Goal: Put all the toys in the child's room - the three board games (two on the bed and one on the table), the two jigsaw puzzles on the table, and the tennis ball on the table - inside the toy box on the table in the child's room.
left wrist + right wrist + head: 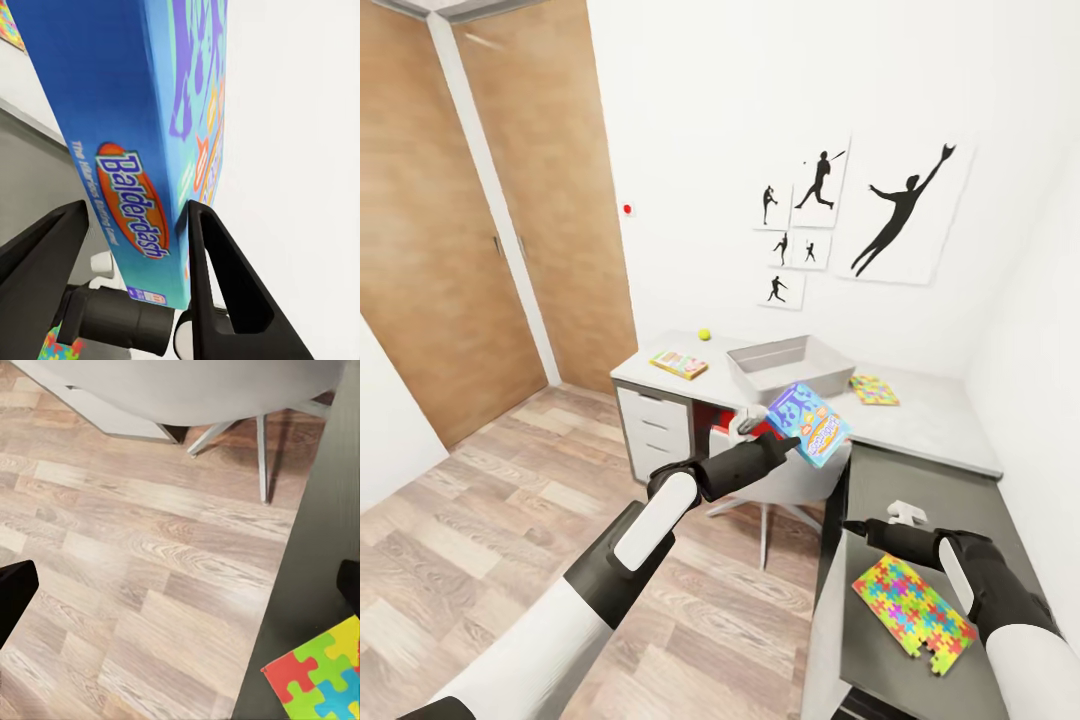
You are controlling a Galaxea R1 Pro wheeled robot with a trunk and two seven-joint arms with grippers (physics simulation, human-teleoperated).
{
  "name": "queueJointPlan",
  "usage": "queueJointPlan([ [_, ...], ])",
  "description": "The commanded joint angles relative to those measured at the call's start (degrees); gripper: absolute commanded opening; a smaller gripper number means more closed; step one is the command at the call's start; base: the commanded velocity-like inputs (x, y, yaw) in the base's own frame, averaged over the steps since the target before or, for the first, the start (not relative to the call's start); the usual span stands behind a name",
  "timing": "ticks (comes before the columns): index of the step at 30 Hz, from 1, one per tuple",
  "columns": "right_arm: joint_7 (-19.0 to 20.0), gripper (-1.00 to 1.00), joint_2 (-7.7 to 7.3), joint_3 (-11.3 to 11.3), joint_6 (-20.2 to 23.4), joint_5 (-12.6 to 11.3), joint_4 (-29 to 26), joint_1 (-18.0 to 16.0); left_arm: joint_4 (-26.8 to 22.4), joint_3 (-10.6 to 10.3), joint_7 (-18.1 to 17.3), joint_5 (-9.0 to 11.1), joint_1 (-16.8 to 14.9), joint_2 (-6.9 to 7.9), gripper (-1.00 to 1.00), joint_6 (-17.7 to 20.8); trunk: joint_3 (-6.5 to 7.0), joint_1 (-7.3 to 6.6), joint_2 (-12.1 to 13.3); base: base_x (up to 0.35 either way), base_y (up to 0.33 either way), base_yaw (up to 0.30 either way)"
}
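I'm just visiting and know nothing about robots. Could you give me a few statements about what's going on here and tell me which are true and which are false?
1. The left claw is shut on the blue board game. True.
2. The toy box on the table already holds a game. False: from the head view its inside looks empty.
3. A jigsaw puzzle lies on the dark grey part of the table, near the right claw. True.
4. The right claw holds the tennis ball. False: the ball sits on the table's far corner, and that claw is open and holds nothing.
5. The yellow board game lies on the floor. False: it is on the table, beside the toy box.
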Motion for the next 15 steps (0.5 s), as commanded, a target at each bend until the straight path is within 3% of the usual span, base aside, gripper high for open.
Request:
queueJointPlan([
  [1,0.1,1.00,0.01,-0.1,0.5,-0.3,-0.1,0.0,0.0,0.0,-0.1,0.2,-0.1,-0.02,-1.00,0.2,-0.13,0.04,-0.1,0.003,-0.001,0.218],
  [15,0.1,1.00,0.01,-0.1,0.5,-0.3,-0.1,0.0,0.0,0.0,0.0,0.1,-0.1,0.00,-1.00,0.2,-0.13,0.04,-0.1,0.001,0.000,0.274],
])
